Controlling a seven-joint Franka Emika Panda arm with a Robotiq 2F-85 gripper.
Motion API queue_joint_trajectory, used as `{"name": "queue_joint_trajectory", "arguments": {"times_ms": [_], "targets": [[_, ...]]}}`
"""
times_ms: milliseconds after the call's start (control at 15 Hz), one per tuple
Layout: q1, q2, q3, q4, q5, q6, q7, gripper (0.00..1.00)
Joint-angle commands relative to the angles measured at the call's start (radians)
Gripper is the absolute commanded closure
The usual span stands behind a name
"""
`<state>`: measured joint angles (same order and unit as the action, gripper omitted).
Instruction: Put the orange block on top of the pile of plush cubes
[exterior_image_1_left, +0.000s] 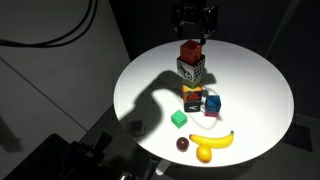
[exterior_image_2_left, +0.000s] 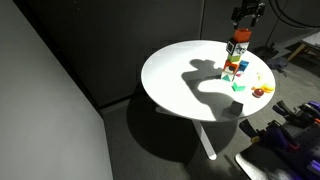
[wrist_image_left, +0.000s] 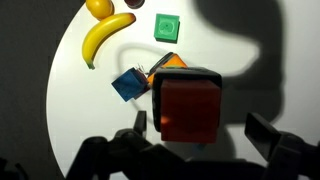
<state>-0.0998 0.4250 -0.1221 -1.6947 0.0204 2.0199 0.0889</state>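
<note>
Bare table (exterior_image_1_left: 140, 85) beside the pile of plush cubes (exterior_image_1_left: 192, 70), small cubes (exterior_image_1_left: 202, 101) just beside it, banana (exterior_image_1_left: 214, 143) well apart.

An exterior view stands close to the round white table (exterior_image_1_left: 250, 90), looking down across it with the banana (exterior_image_1_left: 215, 142) at the near edge. An exterior view stands much farther back and higher, the table (exterior_image_2_left: 180, 70) small at upper right. The wrist view looks straight down; all three share the tabletop around the stack of cubes (exterior_image_1_left: 192, 68).
</note>
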Motion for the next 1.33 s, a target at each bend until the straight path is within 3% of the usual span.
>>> {"name": "queue_joint_trajectory", "arguments": {"times_ms": [0, 733, 1267], "targets": [[-0.017, -0.053, 0.019, -0.032, 0.031, 0.004, -0.041, 0.00], [0.013, -0.237, 0.059, -0.220, 0.031, 0.067, -0.063, 0.00], [0.043, -0.375, 0.070, -0.360, 0.006, 0.015, -0.049, 0.00]]}}
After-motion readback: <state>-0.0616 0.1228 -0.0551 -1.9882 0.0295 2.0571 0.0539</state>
